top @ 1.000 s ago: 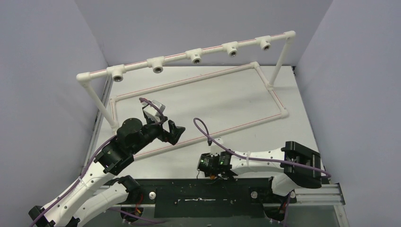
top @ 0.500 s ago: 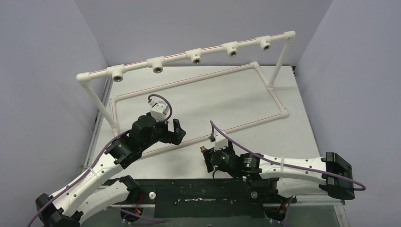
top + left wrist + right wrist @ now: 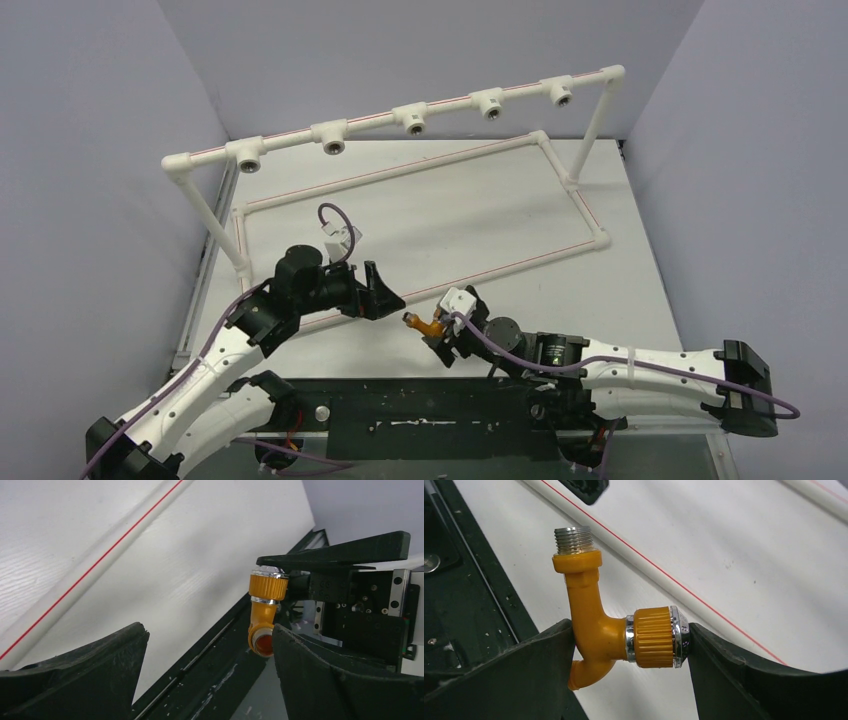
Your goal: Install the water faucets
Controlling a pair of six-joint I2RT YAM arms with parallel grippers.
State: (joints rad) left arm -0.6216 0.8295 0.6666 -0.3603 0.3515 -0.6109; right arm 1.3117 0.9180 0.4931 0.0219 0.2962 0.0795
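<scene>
I see one orange faucet (image 3: 596, 625) pinched in my right hand (image 3: 629, 637). Its threaded silvery end points outward, its ribbed knob sideways.

A robotics lab test bay: plain lilac partition walls (image 3: 90, 150) box in a white table (image 3: 480, 220) carrying a pipe frame (image 3: 370, 122).

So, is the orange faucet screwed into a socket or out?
Out. The right gripper clamps the orange faucet, its threaded end bare, far from the white tee sockets.

White pipe frame (image 3: 450, 102), five tee sockets (image 3: 415, 120), white table (image 3: 480, 215)
</scene>
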